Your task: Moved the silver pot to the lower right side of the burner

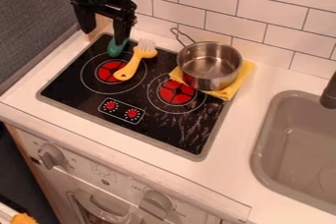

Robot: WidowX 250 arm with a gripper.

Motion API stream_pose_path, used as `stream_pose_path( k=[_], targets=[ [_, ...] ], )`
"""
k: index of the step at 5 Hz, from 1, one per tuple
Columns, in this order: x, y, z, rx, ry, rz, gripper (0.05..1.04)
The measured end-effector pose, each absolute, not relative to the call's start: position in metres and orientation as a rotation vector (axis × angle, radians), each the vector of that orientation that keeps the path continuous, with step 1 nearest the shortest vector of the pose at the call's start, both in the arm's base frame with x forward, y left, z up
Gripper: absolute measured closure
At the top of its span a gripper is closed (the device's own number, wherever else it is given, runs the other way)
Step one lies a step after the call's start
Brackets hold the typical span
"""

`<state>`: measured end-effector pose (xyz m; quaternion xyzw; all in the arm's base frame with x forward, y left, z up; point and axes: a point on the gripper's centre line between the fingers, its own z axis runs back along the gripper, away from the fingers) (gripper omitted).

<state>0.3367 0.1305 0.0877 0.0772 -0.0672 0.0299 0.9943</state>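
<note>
The gripper [103, 34] hangs over the stove's [154, 129] upper left corner, its fingers [123, 27] spread wide with nothing between them. The silver pot [210, 67] sits upright at the upper right of the right burner [176, 93], partly on a yellow cloth [230, 91], its handle [179, 34] toward the tiled wall [226, 2]. A yellow brush [134, 63] lies across the left burner [108, 72], near a green utensil [116, 47]. The sink [261, 139] is at the right.

Apparently toy kitchen, stovetop [167, 134], sink [289, 154], tiled wall [197, 2]
</note>
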Motion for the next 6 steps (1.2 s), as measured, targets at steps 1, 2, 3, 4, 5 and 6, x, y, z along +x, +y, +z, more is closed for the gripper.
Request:
stream_pose_path(
  k=[1, 2, 3, 4, 5, 6],
  targets=[
    [0.337, 0.124, 0.076, 0.132, -0.106, 0.049, 0.083],
    [0.353, 0.075, 0.078, 0.08, -0.133, -0.092, 0.083],
    [0.362, 0.018, 0.088, 0.066, -0.169, -0.26, 0.083],
    [0.371, -0.027, 0.099, 0.018, -0.217, -0.396, 0.083],
    [0.382, -0.074, 0.081, -0.007, -0.176, -0.514, 0.083],
    [0.391, -0.083, 0.064, -0.016, -0.146, -0.532, 0.083]
  ],
)
